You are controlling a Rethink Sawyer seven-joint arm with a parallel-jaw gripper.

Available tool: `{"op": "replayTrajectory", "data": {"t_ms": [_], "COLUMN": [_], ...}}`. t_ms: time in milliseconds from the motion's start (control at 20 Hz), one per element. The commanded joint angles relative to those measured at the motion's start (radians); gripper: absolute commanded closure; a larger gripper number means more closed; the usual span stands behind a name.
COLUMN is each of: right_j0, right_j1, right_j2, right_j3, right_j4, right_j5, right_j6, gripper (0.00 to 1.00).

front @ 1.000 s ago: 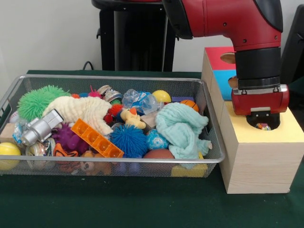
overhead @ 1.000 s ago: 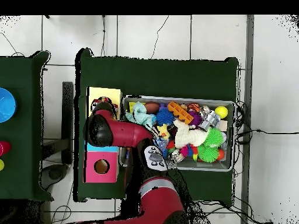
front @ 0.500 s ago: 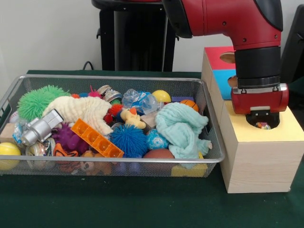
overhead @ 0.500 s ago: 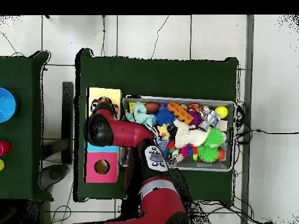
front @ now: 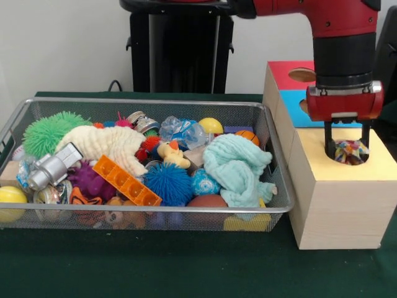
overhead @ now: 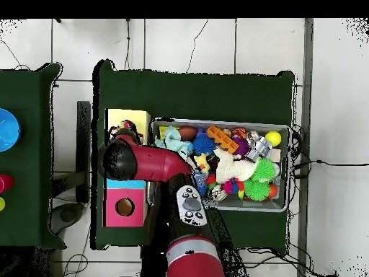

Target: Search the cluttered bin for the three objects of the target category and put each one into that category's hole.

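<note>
My gripper (front: 347, 155) hangs just above the yellow-topped wooden box (front: 322, 171), right of the wire mesh bin (front: 149, 101). It is open. A frilly fabric ball (front: 351, 151) printed in several colours sits at the hole, between the fingers (front: 328, 139), with a gap on its left side. The ball hides part of the hole's rim. In the overhead view the arm covers the gripper; the yellow box top (overhead: 122, 117) and a bit of the ball (overhead: 127, 128) show. No other fabric ball shows plainly in the bin.
Behind the yellow box stand the blue-topped box (front: 290, 99) and the red-topped box (front: 284, 73). The bin holds a teal cloth (front: 236, 166), a cream cloth (front: 105, 143), a green pom ball (front: 49, 131), a blue spiky ball (front: 169, 183) and an orange block strip (front: 127, 181).
The gripper has lifted a little at the yellow box's hole. The fabric ball now shows more clearly between the fingers at the hole.
</note>
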State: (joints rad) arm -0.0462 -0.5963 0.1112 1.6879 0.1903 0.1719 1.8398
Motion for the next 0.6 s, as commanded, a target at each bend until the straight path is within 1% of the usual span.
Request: {"op": "replayTrajectory", "data": {"t_ms": [50,200,450,600], "right_j0": [0.041,0.06,0.061,0.062], "right_j1": [-0.083,-0.081,-0.076,-0.086], "right_j2": [-0.108,-0.128,-0.13,-0.13], "right_j3": [0.014,0.002,0.006,0.017], "right_j4": [0.049,0.058,0.071,0.074], "right_j5": [0.288,0.296,0.281,0.279], "right_j6": [0.218,0.227,0.214,0.209], "gripper": [0.0,0.0,0.0,0.0]}}
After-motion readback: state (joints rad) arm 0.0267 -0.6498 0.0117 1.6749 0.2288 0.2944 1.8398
